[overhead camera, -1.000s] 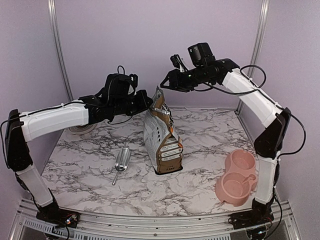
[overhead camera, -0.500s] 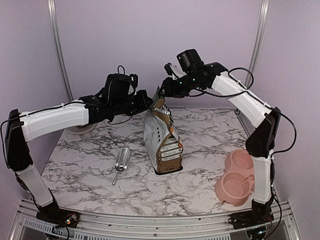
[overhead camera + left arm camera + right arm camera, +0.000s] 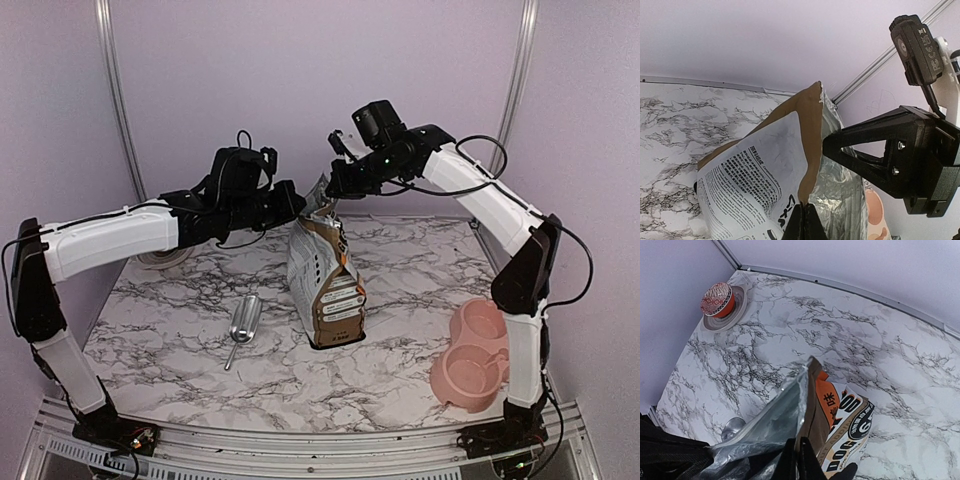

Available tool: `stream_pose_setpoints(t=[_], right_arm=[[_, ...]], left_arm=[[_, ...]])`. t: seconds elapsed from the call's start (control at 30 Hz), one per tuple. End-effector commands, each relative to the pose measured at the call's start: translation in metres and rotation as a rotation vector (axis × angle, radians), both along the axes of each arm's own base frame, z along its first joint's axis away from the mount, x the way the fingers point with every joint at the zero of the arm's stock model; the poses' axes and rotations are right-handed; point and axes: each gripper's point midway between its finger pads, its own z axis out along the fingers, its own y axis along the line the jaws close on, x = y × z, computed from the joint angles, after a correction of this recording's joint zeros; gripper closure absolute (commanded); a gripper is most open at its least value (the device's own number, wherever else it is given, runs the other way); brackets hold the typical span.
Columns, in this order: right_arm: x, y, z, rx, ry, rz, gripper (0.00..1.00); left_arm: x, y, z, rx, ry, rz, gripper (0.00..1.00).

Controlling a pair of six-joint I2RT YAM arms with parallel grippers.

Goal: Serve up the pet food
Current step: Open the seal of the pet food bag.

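The brown-and-black pet food bag [image 3: 325,280] stands upright mid-table with its top open, showing a silver lining [image 3: 845,185]. The pet food itself is hidden inside. My left gripper [image 3: 300,207] is shut on the back wall of the bag's rim; in the left wrist view its tips [image 3: 805,220] pinch the brown edge. My right gripper [image 3: 330,193] is shut on the opposite, printed wall; in the right wrist view its tips [image 3: 799,457] clamp the bag [image 3: 845,420] just below the mouth. The two grippers face each other across the opening.
A metal scoop [image 3: 243,322] lies left of the bag. A pink double bowl [image 3: 472,352] sits at the right front by the right arm's base. A reddish patterned bowl on a small dish [image 3: 717,299] stands in the far left corner.
My right gripper came down and left to the bag's rim and closed on it, pulling the top edge slightly. The left gripper kept its hold and did not move.
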Motion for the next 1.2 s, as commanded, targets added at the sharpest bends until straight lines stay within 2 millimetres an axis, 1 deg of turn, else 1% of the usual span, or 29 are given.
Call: stream_pose_setpoints(t=[0.0, 0.07, 0.1, 0.17, 0.3, 0.37, 0.43, 0.53, 0.63, 0.73, 0.8, 0.9, 0.93, 0.97, 1.03, 1.07, 1.13, 1.17], right_arm=[[0.005, -0.003, -0.014, -0.007, 0.038, 0.029, 1.00], [0.009, -0.004, -0.003, 0.004, 0.001, 0.031, 1.00], [0.012, -0.004, 0.006, 0.013, -0.025, 0.033, 1.00], [0.016, -0.007, 0.031, 0.036, -0.097, 0.036, 1.00], [0.019, -0.015, 0.089, 0.079, -0.284, 0.058, 1.00], [0.020, -0.022, 0.114, 0.097, -0.370, 0.064, 1.00], [0.022, -0.030, 0.138, 0.120, -0.445, 0.072, 1.00], [0.022, -0.041, 0.161, 0.145, -0.513, 0.080, 1.00], [0.024, -0.049, 0.168, 0.145, -0.537, 0.078, 1.00], [0.027, -0.054, 0.163, 0.129, -0.530, 0.066, 1.00], [0.028, -0.054, 0.156, 0.123, -0.517, 0.067, 1.00], [0.028, -0.050, 0.149, 0.139, -0.493, 0.086, 1.00], [0.026, -0.047, 0.149, 0.151, -0.486, 0.099, 0.96], [0.023, -0.044, 0.149, 0.166, -0.477, 0.117, 0.88], [0.019, -0.040, 0.149, 0.191, -0.458, 0.137, 0.70], [0.017, -0.039, 0.148, 0.200, -0.448, 0.144, 0.63], [0.013, -0.038, 0.146, 0.216, -0.422, 0.152, 0.51], [0.010, -0.037, 0.144, 0.224, -0.408, 0.155, 0.47]], left_arm=[[0.002, -0.005, 0.001, 0.050, -0.018, -0.012, 1.00], [0.004, -0.002, 0.006, 0.076, -0.040, -0.002, 1.00], [0.005, 0.000, 0.009, 0.092, -0.052, 0.003, 1.00], [0.008, 0.005, 0.019, 0.127, -0.082, 0.021, 1.00], [0.015, 0.017, 0.045, 0.197, -0.144, 0.049, 1.00], [0.017, 0.024, 0.058, 0.228, -0.173, 0.065, 1.00], [0.021, 0.033, 0.070, 0.269, -0.204, 0.080, 1.00], [0.024, 0.048, 0.088, 0.320, -0.234, 0.107, 1.00], [0.026, 0.058, 0.096, 0.362, -0.246, 0.117, 1.00], [0.028, 0.064, 0.097, 0.396, -0.241, 0.117, 1.00], [0.028, 0.063, 0.095, 0.408, -0.236, 0.108, 1.00], [0.027, 0.057, 0.090, 0.404, -0.224, 0.077, 1.00], [0.027, 0.054, 0.089, 0.398, -0.220, 0.064, 1.00], [0.027, 0.050, 0.087, 0.390, -0.214, 0.047, 0.95], [0.025, 0.042, 0.086, 0.370, -0.202, 0.013, 0.80], [0.024, 0.038, 0.085, 0.358, -0.194, -0.005, 0.69], [0.022, 0.029, 0.085, 0.334, -0.179, -0.042, 0.56], [0.021, 0.026, 0.084, 0.325, -0.170, -0.056, 0.53]])
